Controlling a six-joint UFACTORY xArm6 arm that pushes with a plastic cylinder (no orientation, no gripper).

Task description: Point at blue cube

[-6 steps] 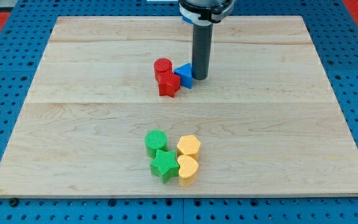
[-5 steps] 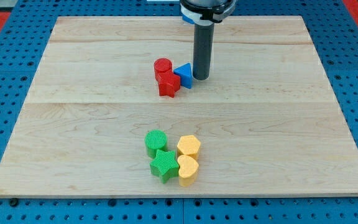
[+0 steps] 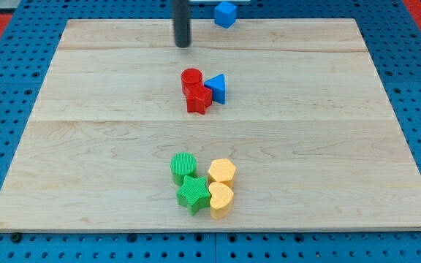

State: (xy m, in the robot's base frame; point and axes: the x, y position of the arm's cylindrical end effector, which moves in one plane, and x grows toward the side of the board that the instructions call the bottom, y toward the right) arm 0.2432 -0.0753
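The blue cube (image 3: 225,14) sits at the view's top edge, on the wooden board's far rim. My tip (image 3: 183,45) is moving fast, low over the board near its top, to the left of and slightly below the blue cube, a short gap away. Near the board's middle a blue triangle (image 3: 217,88) touches a red cylinder (image 3: 191,77) and a red star-like block (image 3: 198,98).
Toward the view's bottom stand a green cylinder (image 3: 183,166), a green star (image 3: 193,194), a yellow hexagon-like block (image 3: 222,171) and a yellow heart (image 3: 220,199), clustered together. The wooden board (image 3: 86,146) lies on a blue pegboard surface.
My tip has moved from beside the blue triangle's right side up and left to the board's top. The blue cube now shows at the top edge. The other blocks have not moved.
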